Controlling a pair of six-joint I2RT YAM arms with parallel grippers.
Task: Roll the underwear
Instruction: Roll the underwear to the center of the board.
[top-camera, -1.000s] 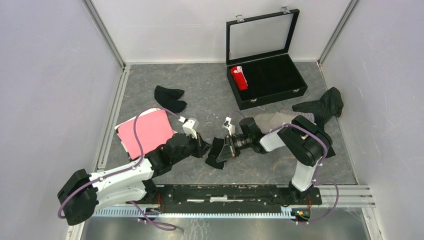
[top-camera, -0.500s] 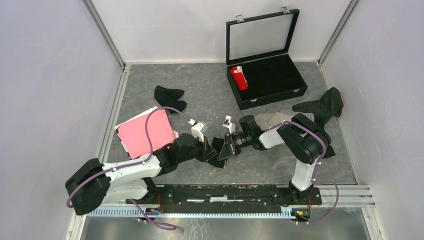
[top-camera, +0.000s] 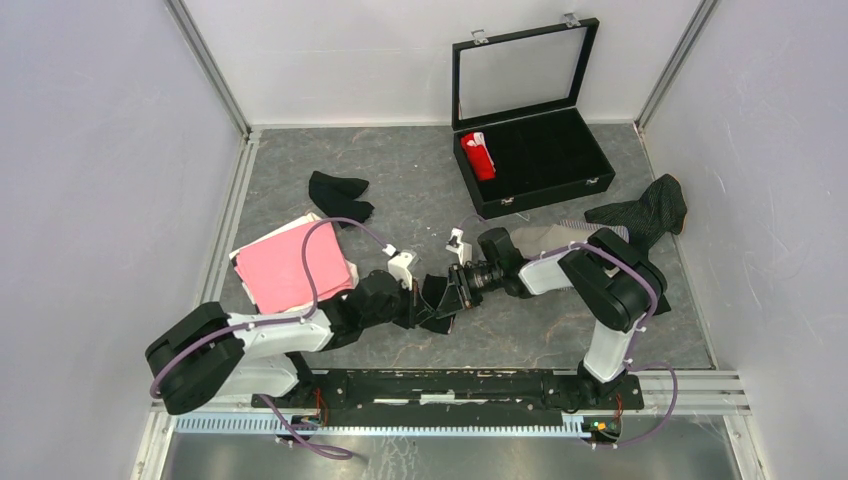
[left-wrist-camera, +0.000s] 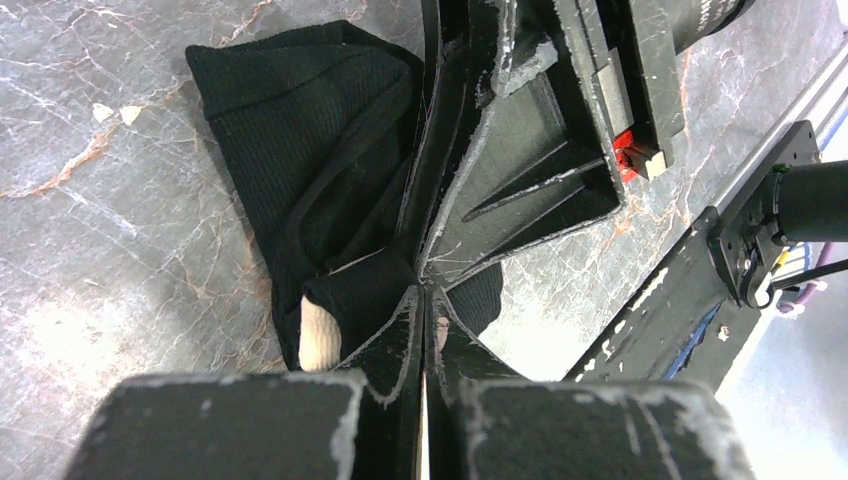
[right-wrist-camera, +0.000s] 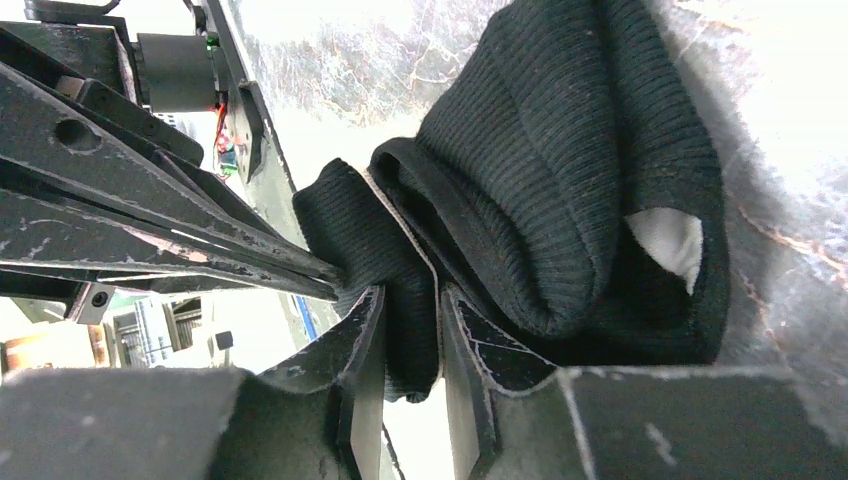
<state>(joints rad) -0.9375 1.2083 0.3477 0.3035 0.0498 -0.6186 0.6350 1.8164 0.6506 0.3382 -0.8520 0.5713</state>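
Left pincer (left-wrist-camera: 422, 300) pinches shut on the black underwear (left-wrist-camera: 300, 130) on our worktop (left-wrist-camera: 100, 250); we see the right pincer (right-wrist-camera: 412, 330) opening slightly around its fold.

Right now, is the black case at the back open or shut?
Open. The black case has its glass lid standing up; a red roll lies inside.

**Black underwear** (top-camera: 437, 320): in the top view, mostly masked by the two tools. In the right wrist view it runs out past the upper edge.
**Left tool** (left-wrist-camera: 422, 292): tips together, sunk among folds; whether cloth is pinched cannot be told.
**Right tool** (right-wrist-camera: 412, 292): a fold fills the gap between the jaws; clamped or loose, cannot be told.
**Dark pinstriped garment** (top-camera: 650, 212): near end behind the right arm (top-camera: 600, 280).
**Pale garment** (top-camera: 545, 238): right part behind the same arm.
**Pink garment** (top-camera: 295, 265): near right corner under the left arm (top-camera: 330, 315).
**Red roll** (top-camera: 478, 155): lettering too small to read.
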